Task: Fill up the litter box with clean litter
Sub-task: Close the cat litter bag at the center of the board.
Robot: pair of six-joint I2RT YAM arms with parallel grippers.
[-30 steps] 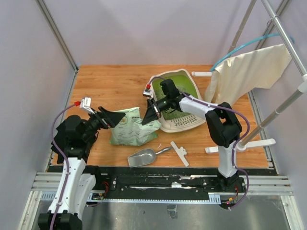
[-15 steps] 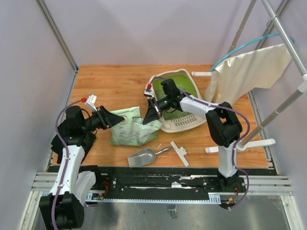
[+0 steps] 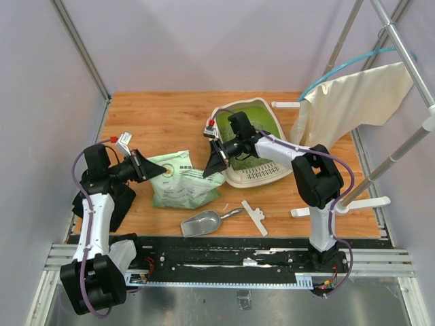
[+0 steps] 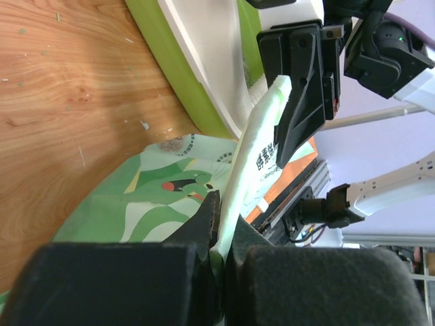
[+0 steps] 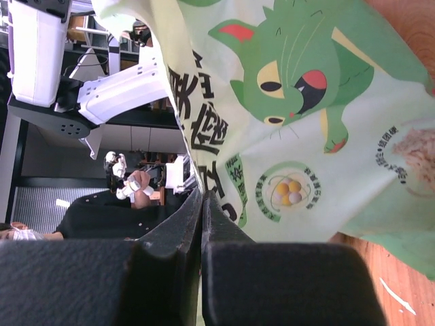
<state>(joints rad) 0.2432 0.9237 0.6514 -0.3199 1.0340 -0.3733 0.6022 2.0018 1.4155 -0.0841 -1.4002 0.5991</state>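
The litter box (image 3: 264, 175) sits toward the back right of the counter (image 3: 156, 115). Its green inside shows no heap of clean litter that I can make out, and the printed bag (image 3: 182, 187), presumably holding that litter, stands upright right beside its left wall. The left end effector (image 3: 158, 170) is pinched tight on the bag's left edge and the right end effector (image 3: 211, 170) on its right edge by the box, so the step in hand looks like a two-armed grasp. Next, both arms likely need to lift together, bring the bag's mouth over the rim and tip it, though I cannot tell whether the bag is open.
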